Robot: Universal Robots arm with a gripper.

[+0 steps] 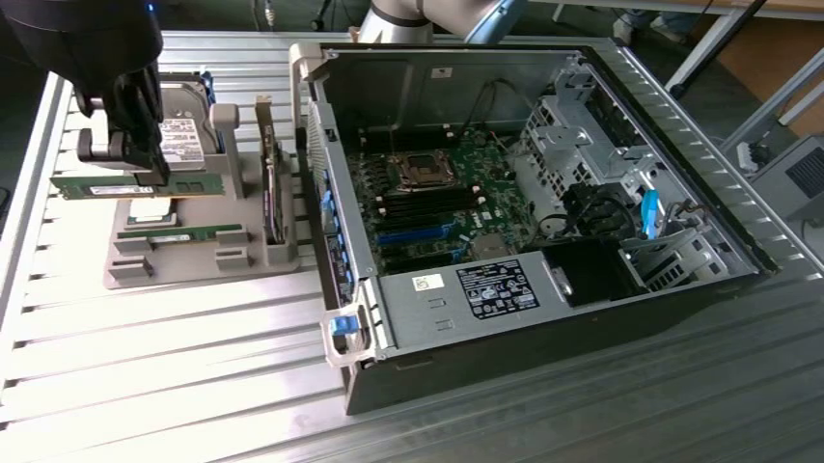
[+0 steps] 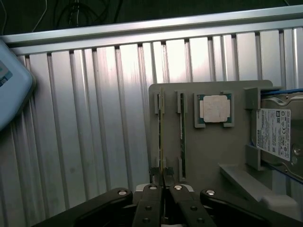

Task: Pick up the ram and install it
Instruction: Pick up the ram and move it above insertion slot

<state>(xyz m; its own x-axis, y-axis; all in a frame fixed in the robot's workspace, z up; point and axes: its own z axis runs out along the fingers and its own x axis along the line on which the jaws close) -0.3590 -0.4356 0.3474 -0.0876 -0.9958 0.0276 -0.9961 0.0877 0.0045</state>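
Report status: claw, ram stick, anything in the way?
Claw shut on ram stick, at the gray tray. Twin stick alongside in tray. Nothing blocking the claw.

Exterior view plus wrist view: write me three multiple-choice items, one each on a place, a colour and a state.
1. The claw is: A over the grey holder; B inside the computer case; C at the exterior view's right.
2. The ram stick has a board that is: A red; B green; C blue.
3. The claw is: A wide open; B shut on nothing; C shut on the ram stick.
Key: 1A, it hangs above the holder, outside the case; 2B, green shows beside the claw; 3C, it pinches the stick's edge in the wrist view.
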